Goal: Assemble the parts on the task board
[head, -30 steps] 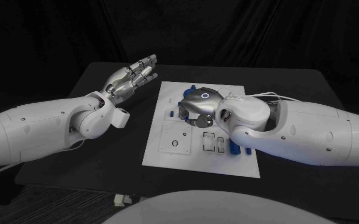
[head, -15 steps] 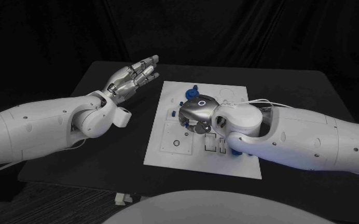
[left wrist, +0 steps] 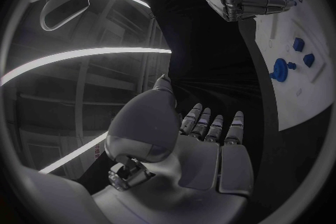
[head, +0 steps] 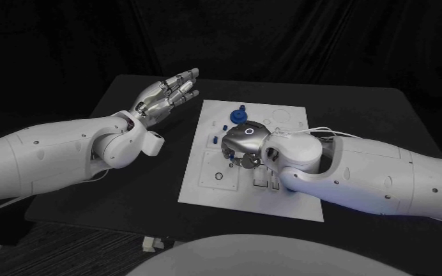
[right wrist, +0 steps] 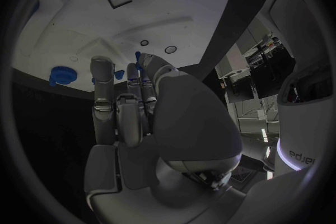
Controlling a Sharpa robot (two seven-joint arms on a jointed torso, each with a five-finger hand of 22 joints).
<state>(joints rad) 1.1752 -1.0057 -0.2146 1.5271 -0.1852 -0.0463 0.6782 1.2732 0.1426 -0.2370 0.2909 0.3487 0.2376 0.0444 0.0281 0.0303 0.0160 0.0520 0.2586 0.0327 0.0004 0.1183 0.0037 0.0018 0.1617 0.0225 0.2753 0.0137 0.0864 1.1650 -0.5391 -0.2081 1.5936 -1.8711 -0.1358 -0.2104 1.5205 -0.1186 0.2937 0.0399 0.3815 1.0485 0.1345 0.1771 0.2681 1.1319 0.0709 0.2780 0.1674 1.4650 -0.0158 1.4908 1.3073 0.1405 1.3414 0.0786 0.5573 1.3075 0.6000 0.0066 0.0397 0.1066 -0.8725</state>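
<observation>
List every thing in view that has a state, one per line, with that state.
left hand: open, fingers straight, raised off the table beside the board, holding nothing.
right hand: over the task board, fingers bent down toward it; whether it holds a part cannot be told.
task board: flat on the table.
blue round part: on the board's far end, untouched.

No readable text, label, brand or number on board, parts

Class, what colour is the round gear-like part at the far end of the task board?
Blue; the gear-like part shows best in the head view.
</observation>
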